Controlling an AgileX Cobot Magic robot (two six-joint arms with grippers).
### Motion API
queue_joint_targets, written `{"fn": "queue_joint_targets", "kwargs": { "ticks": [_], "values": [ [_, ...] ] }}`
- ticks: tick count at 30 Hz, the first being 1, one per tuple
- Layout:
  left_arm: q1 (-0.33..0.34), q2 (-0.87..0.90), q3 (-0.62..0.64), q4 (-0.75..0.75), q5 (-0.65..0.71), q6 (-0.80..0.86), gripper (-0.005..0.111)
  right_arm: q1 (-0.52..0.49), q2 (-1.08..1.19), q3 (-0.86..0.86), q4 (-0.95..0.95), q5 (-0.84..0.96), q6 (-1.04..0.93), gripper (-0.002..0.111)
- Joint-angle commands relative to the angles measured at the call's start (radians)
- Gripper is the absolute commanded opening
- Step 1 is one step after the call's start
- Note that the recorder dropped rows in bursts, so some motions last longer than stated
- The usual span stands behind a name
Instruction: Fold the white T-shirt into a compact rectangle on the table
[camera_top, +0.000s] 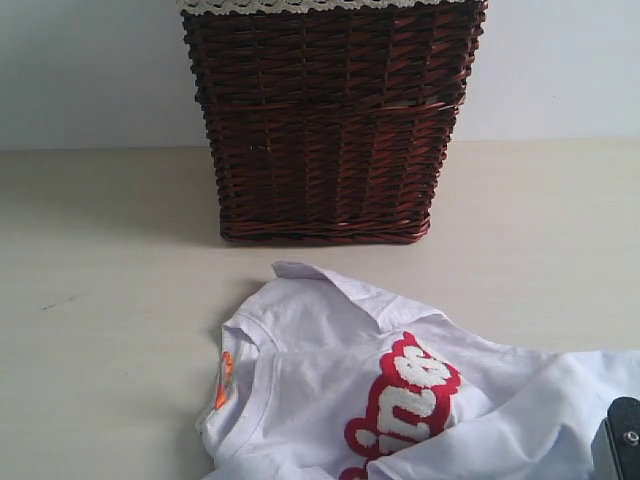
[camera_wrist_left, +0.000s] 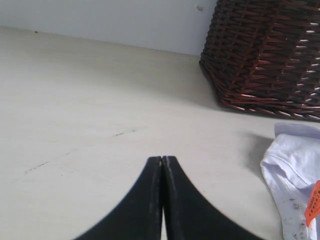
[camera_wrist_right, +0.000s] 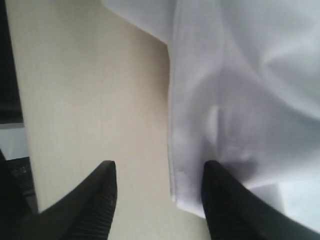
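Left gripper (camera_wrist_left: 162, 162), jaws pressed together, hangs over bare tabletop (camera_top: 100, 300). The white T-shirt (camera_top: 310, 345) lies rumpled before the wicker basket (camera_top: 330, 120); it looks light, limp and likely to bunch. Right gripper (camera_wrist_right: 159, 168), jaws apart, straddles its edge, probably the best hold.

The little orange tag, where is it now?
In the exterior view, the small orange tag sits at the collar of the white cotton T-shirt, lower left, nearer than the dark wicker basket.

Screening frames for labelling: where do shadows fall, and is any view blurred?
Exterior view: the basket throws a soft shadow leftward on the table. Left wrist view: fairly sharp, shadow beside the white T-shirt. Right wrist view: its cloth looks soft, unfocused.
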Motion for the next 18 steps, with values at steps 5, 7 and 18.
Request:
{"fn": "queue_joint_targets", "kwargs": {
  "ticks": [5, 7, 18],
  "values": [
    [-0.005, -0.007, -0.003, -0.007, -0.003, 0.001, 0.000, -0.001, 0.059, 0.008, -0.008, -0.287, 0.038, 0.051],
    [-0.005, -0.007, -0.003, -0.007, -0.003, 0.001, 0.000, -0.001, 0.066, 0.008, -0.008, -0.332, 0.038, 0.046],
    [-0.005, -0.007, -0.003, -0.007, -0.003, -0.001, 0.000, -0.001, 0.042, 0.005, -0.109, -0.366, 0.036, 0.000]
  ]
}}
